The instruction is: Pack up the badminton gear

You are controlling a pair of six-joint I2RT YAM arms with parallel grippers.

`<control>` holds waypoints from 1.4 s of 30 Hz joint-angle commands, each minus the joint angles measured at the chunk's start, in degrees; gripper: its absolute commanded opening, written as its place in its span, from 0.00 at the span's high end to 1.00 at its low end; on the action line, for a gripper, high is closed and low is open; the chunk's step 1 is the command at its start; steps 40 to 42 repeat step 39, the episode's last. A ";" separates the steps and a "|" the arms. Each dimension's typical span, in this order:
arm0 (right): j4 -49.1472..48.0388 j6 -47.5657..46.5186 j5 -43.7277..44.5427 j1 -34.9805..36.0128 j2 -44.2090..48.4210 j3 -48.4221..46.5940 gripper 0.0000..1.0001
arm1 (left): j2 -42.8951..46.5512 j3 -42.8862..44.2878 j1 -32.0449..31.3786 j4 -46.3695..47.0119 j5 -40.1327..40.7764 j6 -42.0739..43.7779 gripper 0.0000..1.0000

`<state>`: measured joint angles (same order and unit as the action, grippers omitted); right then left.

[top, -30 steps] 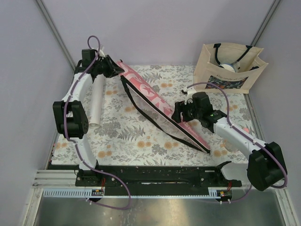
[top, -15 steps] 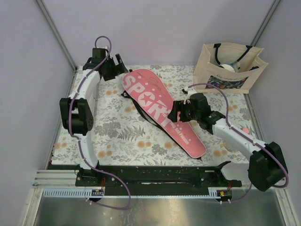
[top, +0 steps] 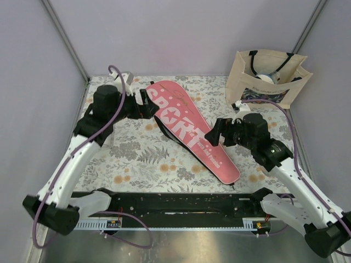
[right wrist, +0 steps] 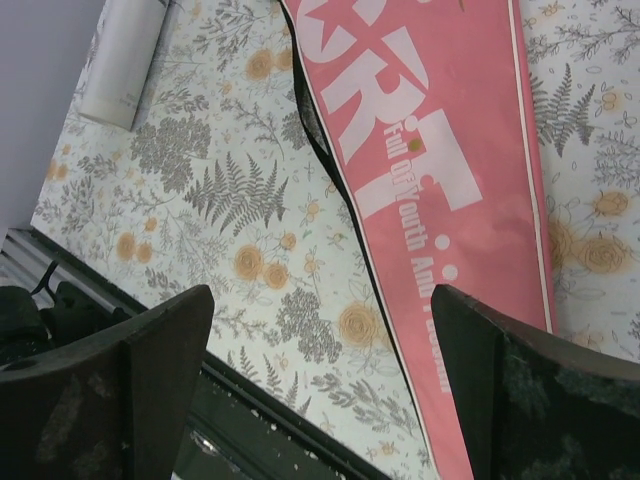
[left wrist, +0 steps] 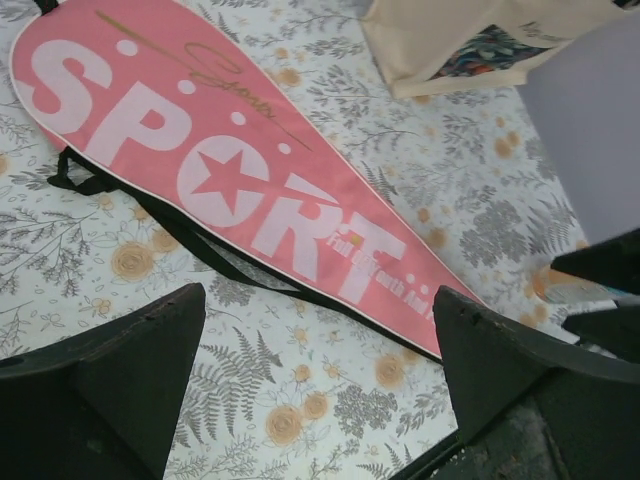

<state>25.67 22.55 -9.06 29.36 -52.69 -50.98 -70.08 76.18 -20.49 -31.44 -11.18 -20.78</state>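
Both arms had backed off the racket cover (top: 189,131), flat on the tabletop (top: 137,164). Left claw (top: 147,105) at 10 o'clock and right claw (top: 215,131) at 3 were both apart and empty. Next was likely grabbing the tube (right wrist: 125,60).

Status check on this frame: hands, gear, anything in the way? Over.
Both empty: left hand open, right hand open, near the pink racket cover. Cover flat on the table, lettering up. The white tube lies apart. Nothing blocking.

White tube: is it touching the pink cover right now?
Apart. The right wrist view shows the white tube at upper left and the pink cover to its right, with flowered tablecloth showing between them.
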 commanded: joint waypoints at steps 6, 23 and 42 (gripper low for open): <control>5.79 2.15 2.11 0.17 12.15 -2.99 0.00 | 22.95 -21.14 -1.66 7.63 -6.57 -1.82 0.01; 5.62 5.49 3.87 0.17 17.97 0.27 0.00 | 33.96 -23.45 -1.66 1.38 -6.75 -4.63 0.01; 5.53 4.97 3.87 0.17 18.50 0.27 0.01 | 33.87 -21.78 -1.57 0.50 -4.55 -4.10 0.01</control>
